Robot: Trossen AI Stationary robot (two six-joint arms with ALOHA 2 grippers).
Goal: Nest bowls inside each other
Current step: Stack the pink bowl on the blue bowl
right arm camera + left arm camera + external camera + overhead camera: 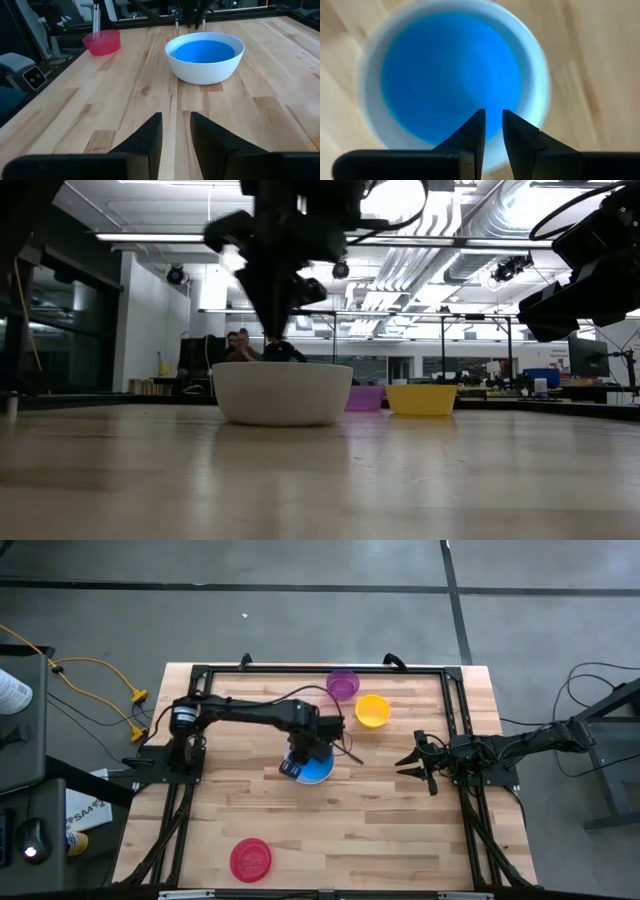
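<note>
Blue bowl (pixel 204 51) sits nested in white bowl (pixel 205 70), left gripper (pixel 491 131) hovers above, fingers slightly apart, holding nothing, so probably purple bowl (pixel 343 683) next.

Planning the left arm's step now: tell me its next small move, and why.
Probably lift the left gripper clear and head for the purple bowl. The blue bowl already sits inside the white bowl, the jaws hold nothing above it, and purple, yellow and red stand apart.
</note>
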